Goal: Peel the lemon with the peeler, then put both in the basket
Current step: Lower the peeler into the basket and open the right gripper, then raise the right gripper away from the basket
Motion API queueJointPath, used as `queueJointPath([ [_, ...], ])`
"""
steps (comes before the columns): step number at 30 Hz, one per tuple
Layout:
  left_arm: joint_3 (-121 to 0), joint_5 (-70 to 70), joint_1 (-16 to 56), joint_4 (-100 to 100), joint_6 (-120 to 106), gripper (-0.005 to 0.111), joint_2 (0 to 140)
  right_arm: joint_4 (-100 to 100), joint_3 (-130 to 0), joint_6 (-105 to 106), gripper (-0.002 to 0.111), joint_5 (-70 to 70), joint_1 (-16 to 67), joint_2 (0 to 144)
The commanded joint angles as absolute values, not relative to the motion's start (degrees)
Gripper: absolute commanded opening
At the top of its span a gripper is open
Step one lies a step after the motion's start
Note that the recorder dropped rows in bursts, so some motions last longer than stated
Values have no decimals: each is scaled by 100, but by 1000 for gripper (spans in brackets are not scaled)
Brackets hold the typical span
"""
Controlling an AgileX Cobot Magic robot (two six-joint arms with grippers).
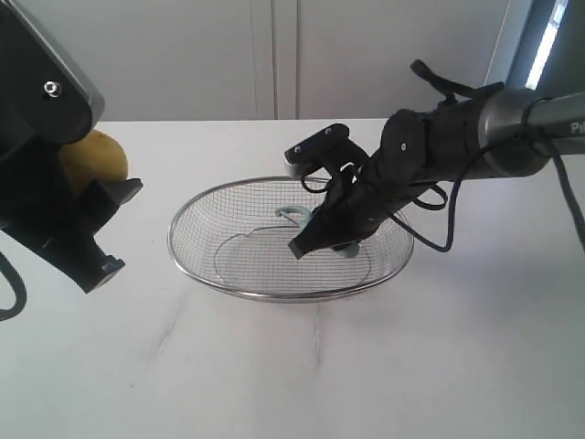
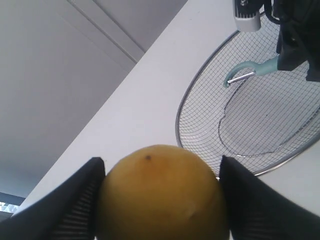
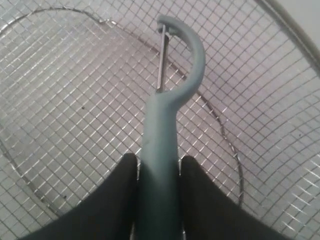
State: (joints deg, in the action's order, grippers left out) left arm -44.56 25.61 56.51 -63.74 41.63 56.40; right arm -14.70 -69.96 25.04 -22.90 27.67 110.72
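Note:
The yellow lemon [image 1: 93, 157] [image 2: 162, 195] is held off the table at the left, clamped in my left gripper [image 1: 101, 197] [image 2: 162, 172], whose black fingers press on both its sides. The silver mesh basket [image 1: 219, 274] [image 2: 200, 95] sits mid-table. My right gripper [image 1: 315, 240] [image 3: 159, 165] reaches down inside it, shut on the pale teal handle of the peeler [image 1: 294, 215] [image 3: 162, 140]. The peeler's curved head and metal blade hang just over the basket's mesh floor. Whether the peeler touches the mesh I cannot tell.
The white table [image 1: 292, 375] spreads around the basket. A pale wall with panel seams [image 1: 274, 55] rises behind the far edge. The right arm's cables [image 1: 434, 197] droop over the basket's right rim.

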Motion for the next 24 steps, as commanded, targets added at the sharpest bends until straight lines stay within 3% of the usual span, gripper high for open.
queueJointPath([
  [1,-4475,2508,5669,-6451,4225,0,5582,-1450,-6990,2478,0,-2148,2732,11212],
  [6,-4475,2509,5669,-6451,4225,0,5582,-1450,-6990,2478,6,-2171,2732,11347],
  [9,-4475,2509,5669,-6451,4225,0,5582,-1459,-6990,2478,27,-2237,2732,11400],
  [15,-4475,2509,5669,-6451,4225,0,5582,-1494,-7000,2478,45,-2381,2732,11008],
  [21,-4475,2516,5669,-6451,4225,0,5582,-1526,-7000,2258,41,-3670,2732,9693],
  [24,-4475,2516,5669,-6451,4225,0,5582,-1538,-6774,2014,15,-4364,2732,8797],
])
